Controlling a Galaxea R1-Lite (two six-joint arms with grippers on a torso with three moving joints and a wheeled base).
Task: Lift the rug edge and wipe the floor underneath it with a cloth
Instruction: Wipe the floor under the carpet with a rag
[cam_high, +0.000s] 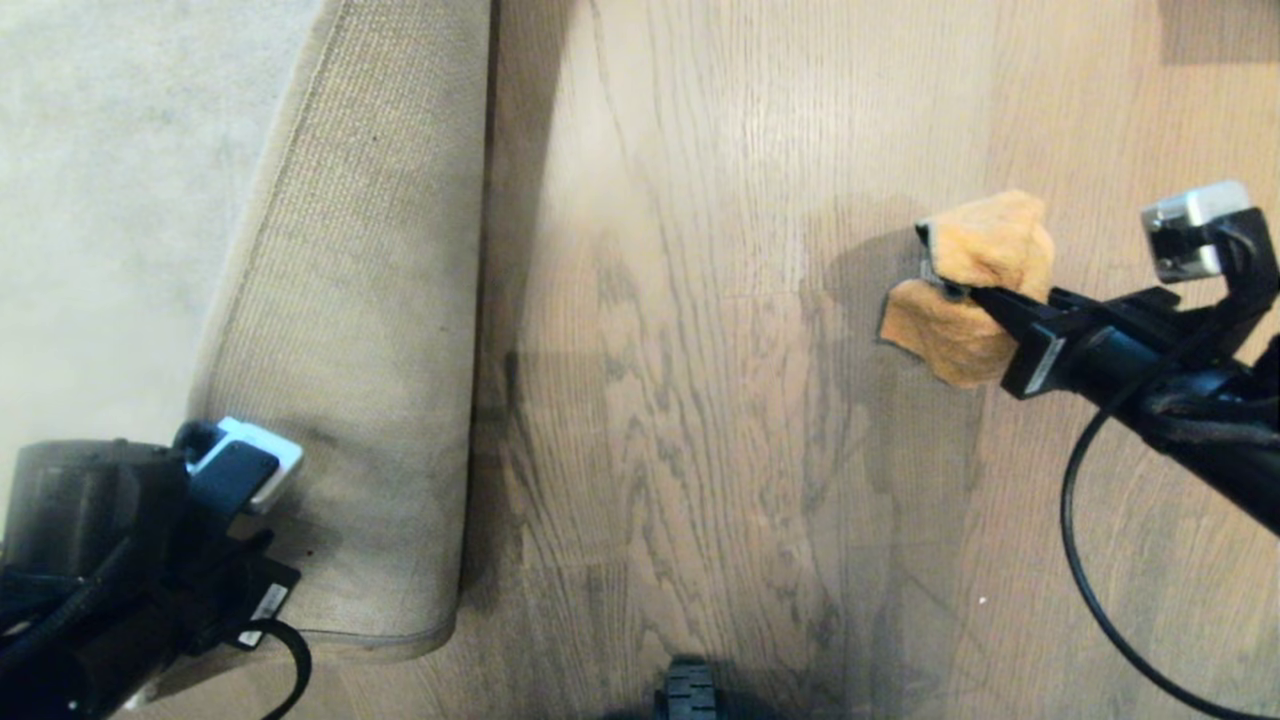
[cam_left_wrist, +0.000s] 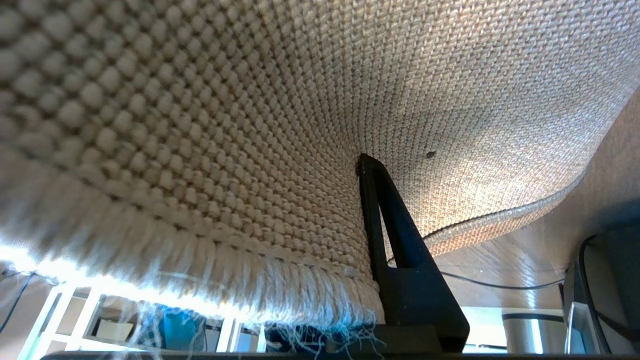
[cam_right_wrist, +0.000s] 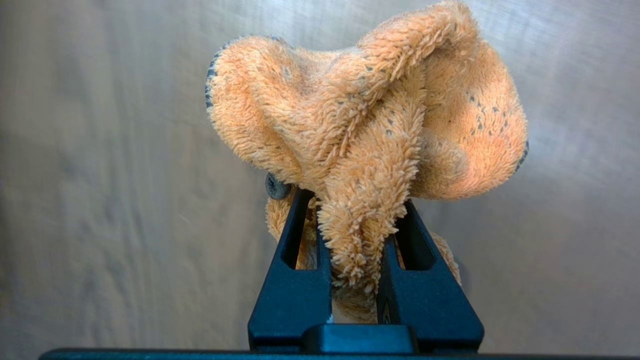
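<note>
The rug edge (cam_high: 250, 300) is lifted and folded back, so its tan woven backing (cam_high: 370, 350) faces up beside the grey pile (cam_high: 100, 200). My left gripper (cam_left_wrist: 357, 170) is shut on that edge at the lower left. One black finger (cam_left_wrist: 395, 240) lies against the backing and the other is hidden behind the fringe (cam_left_wrist: 200, 270). The brown wood floor (cam_high: 700, 400) lies bare to the right of the fold. My right gripper (cam_high: 960, 292) hangs over the floor at the right, shut on the orange fuzzy cloth (cam_high: 985, 270), which bunches out past the fingertips (cam_right_wrist: 370, 125).
A black part of my base (cam_high: 688, 690) shows at the bottom middle. The right arm's black cable (cam_high: 1075, 520) loops over the floor at the lower right. White furniture bars (cam_left_wrist: 60, 320) and a metal cylinder (cam_left_wrist: 530, 330) show beyond the rug in the left wrist view.
</note>
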